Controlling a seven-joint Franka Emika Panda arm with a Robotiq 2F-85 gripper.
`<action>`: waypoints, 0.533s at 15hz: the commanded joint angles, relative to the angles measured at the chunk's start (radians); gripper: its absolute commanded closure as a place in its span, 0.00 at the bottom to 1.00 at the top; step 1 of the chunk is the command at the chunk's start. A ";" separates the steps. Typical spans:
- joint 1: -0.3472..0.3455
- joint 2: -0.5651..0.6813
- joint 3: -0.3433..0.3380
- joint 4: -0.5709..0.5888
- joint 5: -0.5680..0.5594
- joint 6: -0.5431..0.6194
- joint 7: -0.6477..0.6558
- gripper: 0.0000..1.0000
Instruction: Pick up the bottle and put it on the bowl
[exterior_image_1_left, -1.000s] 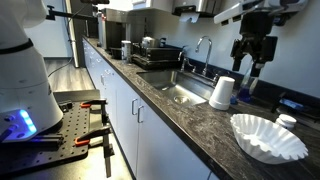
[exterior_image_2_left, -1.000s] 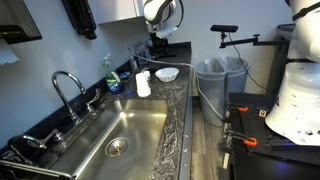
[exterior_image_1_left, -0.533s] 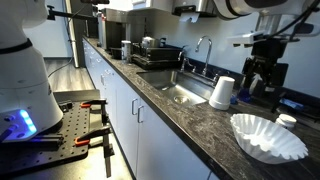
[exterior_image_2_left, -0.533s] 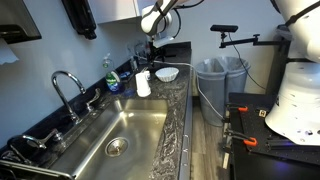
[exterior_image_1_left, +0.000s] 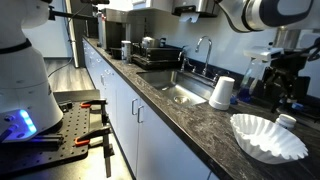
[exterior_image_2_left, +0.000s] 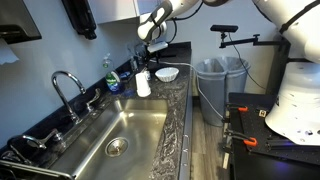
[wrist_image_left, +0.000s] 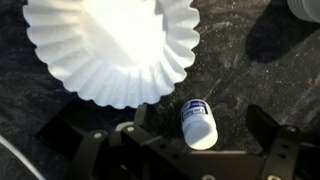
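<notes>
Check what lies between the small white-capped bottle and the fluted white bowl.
Nothing: the wrist view shows only bare dark countertop between the small white-capped bottle and fluted white bowl.

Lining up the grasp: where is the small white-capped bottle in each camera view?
In an exterior view: the small white-capped bottle is near the right edge, just behind the fluted white paper bowl.
In an exterior view: too small to pick out; look around the bowl.
Wrist view: the bottle is at lower centre, below-right of the bowl.
Shared landmark: the bowl.
</notes>
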 joint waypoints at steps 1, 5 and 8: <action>-0.002 0.071 -0.005 0.110 0.015 0.044 0.056 0.00; 0.000 0.118 -0.006 0.161 0.011 0.079 0.092 0.00; 0.001 0.153 -0.006 0.196 0.008 0.081 0.098 0.00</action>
